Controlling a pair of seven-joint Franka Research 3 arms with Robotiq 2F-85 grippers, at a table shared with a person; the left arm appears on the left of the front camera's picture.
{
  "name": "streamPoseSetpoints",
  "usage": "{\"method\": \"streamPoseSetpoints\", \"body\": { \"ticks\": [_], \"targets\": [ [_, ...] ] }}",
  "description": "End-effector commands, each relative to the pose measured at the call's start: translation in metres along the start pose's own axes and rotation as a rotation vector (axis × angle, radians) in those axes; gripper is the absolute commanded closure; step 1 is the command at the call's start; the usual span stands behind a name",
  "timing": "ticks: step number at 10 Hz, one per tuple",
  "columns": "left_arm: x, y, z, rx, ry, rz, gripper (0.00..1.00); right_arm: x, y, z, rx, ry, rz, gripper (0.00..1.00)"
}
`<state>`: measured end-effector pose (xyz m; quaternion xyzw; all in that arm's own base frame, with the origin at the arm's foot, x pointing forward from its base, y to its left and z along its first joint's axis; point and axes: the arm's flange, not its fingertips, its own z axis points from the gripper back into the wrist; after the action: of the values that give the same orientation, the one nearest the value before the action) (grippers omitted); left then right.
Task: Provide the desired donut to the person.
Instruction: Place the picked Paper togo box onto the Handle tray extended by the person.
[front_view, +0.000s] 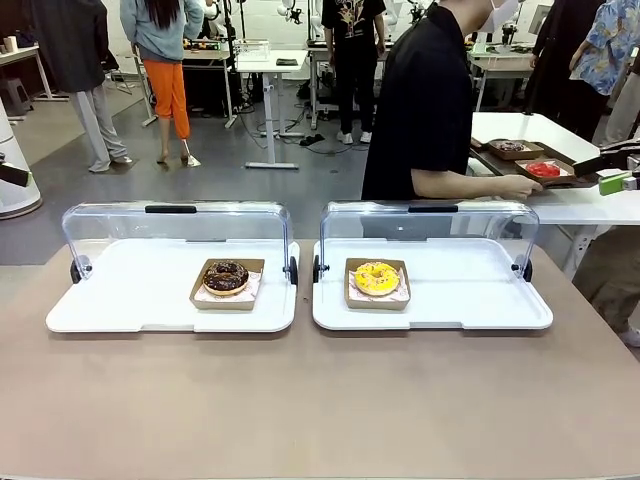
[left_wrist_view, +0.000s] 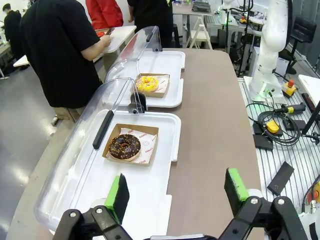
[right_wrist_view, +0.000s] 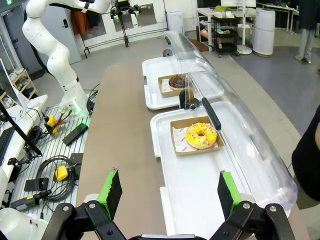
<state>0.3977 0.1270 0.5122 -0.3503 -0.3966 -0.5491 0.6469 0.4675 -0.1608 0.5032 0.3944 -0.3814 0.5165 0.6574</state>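
while the person (front_view: 425, 110) stands at the far side of the table (front_view: 320, 400), turned toward a side table with one hand (front_view: 520, 186) on a dark tray (front_view: 585, 180) there, two white trays sit side by side on the near table, each with its clear lid rolled back. the left tray (front_view: 130, 300) holds a chocolate donut (front_view: 226, 277) in a brown paper boat; the right tray (front_view: 470, 300) holds a yellow donut (front_view: 377, 278) in the same kind of boat. both donuts lie well apart from either gripper.

in the left wrist view, the left gripper (left_wrist_view: 175, 192) hangs above the near end of the left tray, jaws spread wide with nothing between them. in the right wrist view, the right gripper (right_wrist_view: 170, 194) hangs over the near edge of the right tray, jaws equally wide and empty.
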Motion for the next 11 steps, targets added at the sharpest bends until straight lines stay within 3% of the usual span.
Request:
{"method": "streamPoseSetpoints", "body": {
  "ticks": [1,11],
  "targets": [
    [0.0014,0.0002,0.0001,-0.004,-0.007,-0.003,0.00,0.0012,0.0008,-0.0002,0.000,-0.002,0.003,0.00],
    [0.0014,0.0002,0.0001,-0.004,-0.007,-0.003,0.00,0.0012,0.0008,-0.0002,0.000,-0.002,0.003,0.00]
  ]
}}
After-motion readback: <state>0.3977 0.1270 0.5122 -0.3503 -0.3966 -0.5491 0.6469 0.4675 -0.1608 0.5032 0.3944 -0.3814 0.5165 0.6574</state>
